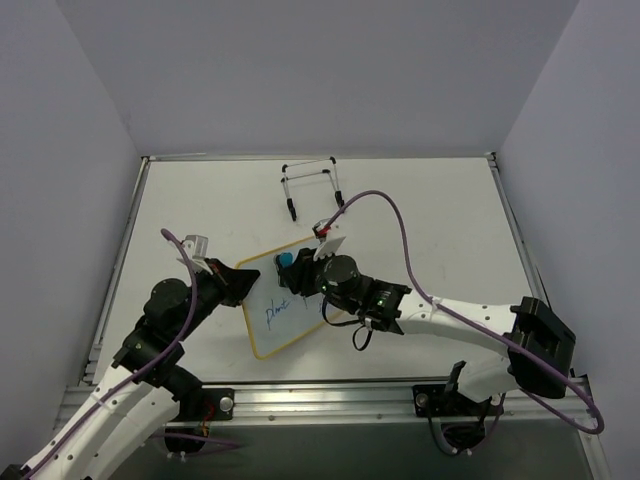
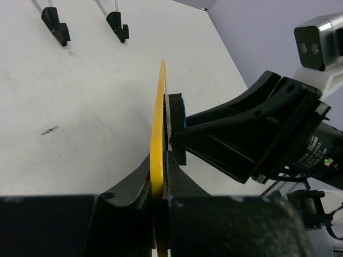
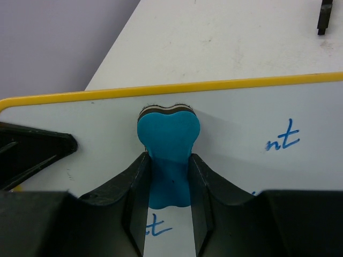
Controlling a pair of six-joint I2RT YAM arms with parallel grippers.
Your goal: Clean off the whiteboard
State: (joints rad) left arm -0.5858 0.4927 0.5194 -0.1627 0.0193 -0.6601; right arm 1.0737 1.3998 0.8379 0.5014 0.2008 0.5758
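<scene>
The whiteboard [image 1: 280,335] sits in the middle of the counter [image 1: 440,220], nearer the arms than the black wire stand [image 1: 310,185]. It is pinched at its left frame edge by the left gripper [image 1: 238,285], whose jaws are clenched on the yellow rim. Whether the whiteboard's opposite edge rests on the counter I cannot tell. The right gripper [image 3: 168,160] is clenched on the blue eraser [image 3: 169,134] and presses its felt face against the whiteboard just inside the top frame. Blue writing [image 3: 281,140] lies to one side of the eraser, and another stroke shows below it, so most of the wiping seems to lie ahead. The main risk, as I judge it, is the narrow hold: the left gripper grips only the rim, so a hard push from the eraser far from that edge could pivot the whiteboard in the jaws or pry it free. A stroke toward the left edge could run the right gripper into the left gripper, which stands close beside the eraser. The eraser also sticks well out past the fingers that hold it. Sideways drag on the whiteboard could twist it between the pads, lifting the felt so that streaks of ink remain. Too light a press would smear the letters without clearing them.
</scene>
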